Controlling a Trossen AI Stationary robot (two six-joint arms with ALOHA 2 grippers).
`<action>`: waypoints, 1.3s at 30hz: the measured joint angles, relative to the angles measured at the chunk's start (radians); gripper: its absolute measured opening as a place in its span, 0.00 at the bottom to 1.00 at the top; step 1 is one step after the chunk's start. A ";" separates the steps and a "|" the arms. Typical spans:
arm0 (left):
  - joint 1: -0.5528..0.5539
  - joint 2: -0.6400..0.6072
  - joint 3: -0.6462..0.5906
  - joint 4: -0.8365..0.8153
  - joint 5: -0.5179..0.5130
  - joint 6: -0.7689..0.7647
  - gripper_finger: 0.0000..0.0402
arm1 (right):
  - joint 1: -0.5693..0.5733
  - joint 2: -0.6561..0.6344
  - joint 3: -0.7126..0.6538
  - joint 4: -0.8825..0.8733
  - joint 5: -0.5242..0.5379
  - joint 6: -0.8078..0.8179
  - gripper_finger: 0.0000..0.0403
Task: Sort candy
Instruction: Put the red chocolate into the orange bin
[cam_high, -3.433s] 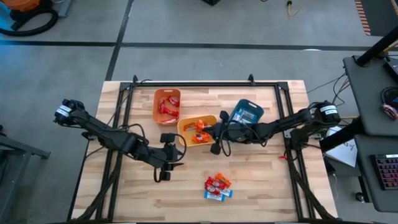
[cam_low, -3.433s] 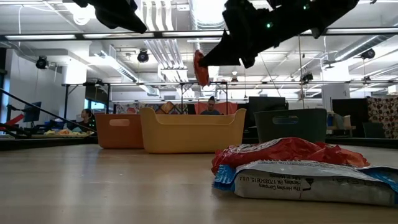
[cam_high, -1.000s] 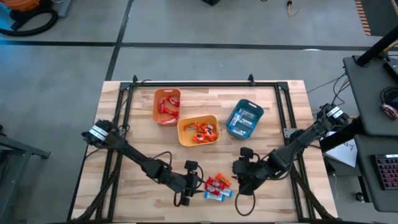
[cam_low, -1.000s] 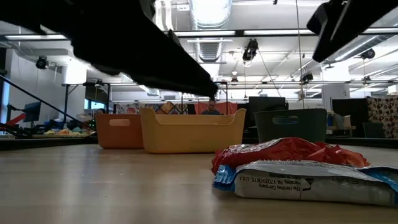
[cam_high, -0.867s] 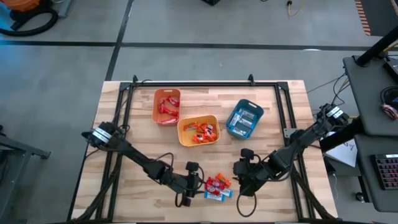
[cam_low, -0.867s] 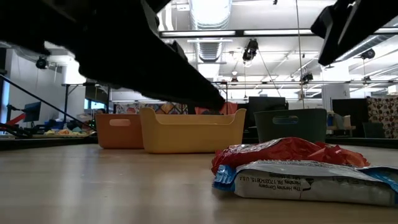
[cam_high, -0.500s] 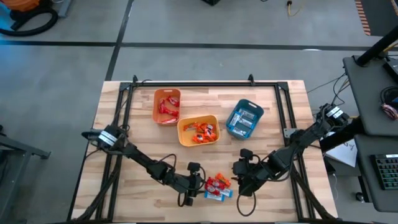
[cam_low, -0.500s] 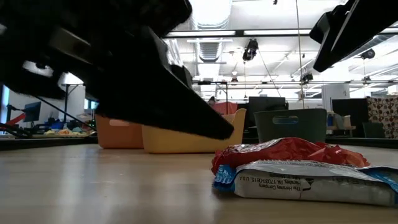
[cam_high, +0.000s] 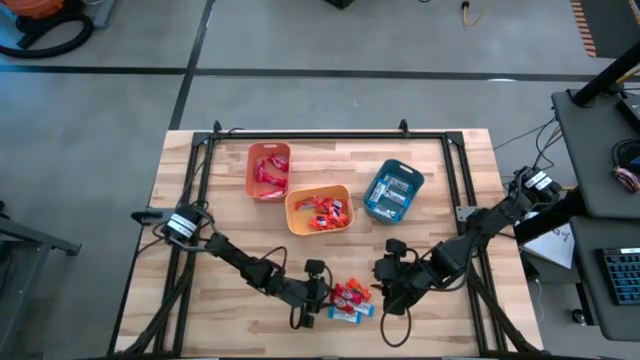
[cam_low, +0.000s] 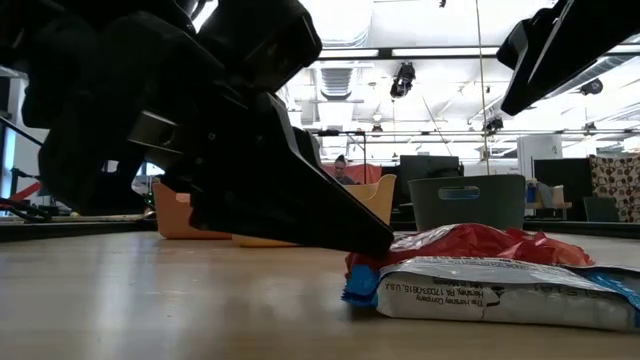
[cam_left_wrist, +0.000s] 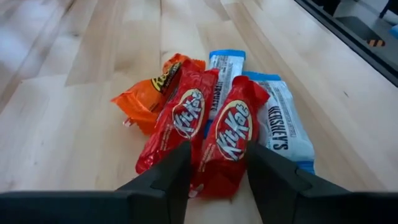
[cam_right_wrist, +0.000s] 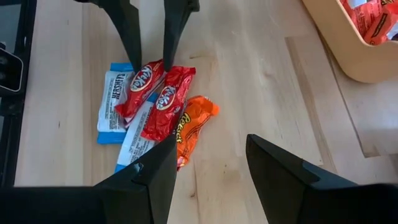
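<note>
A small pile of candy (cam_high: 350, 300) lies near the table's front edge: two red wrappers (cam_left_wrist: 183, 118), an orange packet (cam_left_wrist: 146, 93) and blue-and-white bars (cam_left_wrist: 280, 124). My left gripper (cam_high: 326, 298) is down at the pile's left side, open. Its fingers stand on either side of one red wrapper (cam_left_wrist: 233, 127), which lies partly on a blue-and-white bar. My right gripper (cam_high: 384, 292) hangs open above the table just right of the pile, with nothing between its fingers (cam_right_wrist: 155, 180). My left gripper comes at the red wrapper slanting down from the table's left, its fingers (cam_left_wrist: 180, 168) along the wrapper's two long sides at the end nearest them (cam_left_wrist: 214, 177). I cannot tell whether they touch it. The wrapper lies flat on the pile.
Three bins stand at the back middle: an orange bin (cam_high: 268, 170) with red wrappers, a yellow bin (cam_high: 319, 210) with orange packets, and a teal bin (cam_high: 393, 192) with blue-and-white bars. Bare wood lies to the left of the pile.
My left gripper has sunk to the table top and edged toward the table's right edge, up to the candy pile. The pile has stayed where it was.
</note>
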 joint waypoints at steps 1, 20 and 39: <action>0.000 0.000 0.000 0.000 0.000 0.000 0.31 | 0.000 0.000 0.000 0.000 0.000 0.000 0.45; -0.002 -0.010 0.001 -0.042 -0.045 0.020 0.00 | 0.000 0.000 0.000 0.000 0.009 0.000 0.45; -0.004 -0.115 -0.001 -0.062 -0.123 0.056 0.00 | 0.002 0.125 -0.066 0.393 0.028 -0.158 0.45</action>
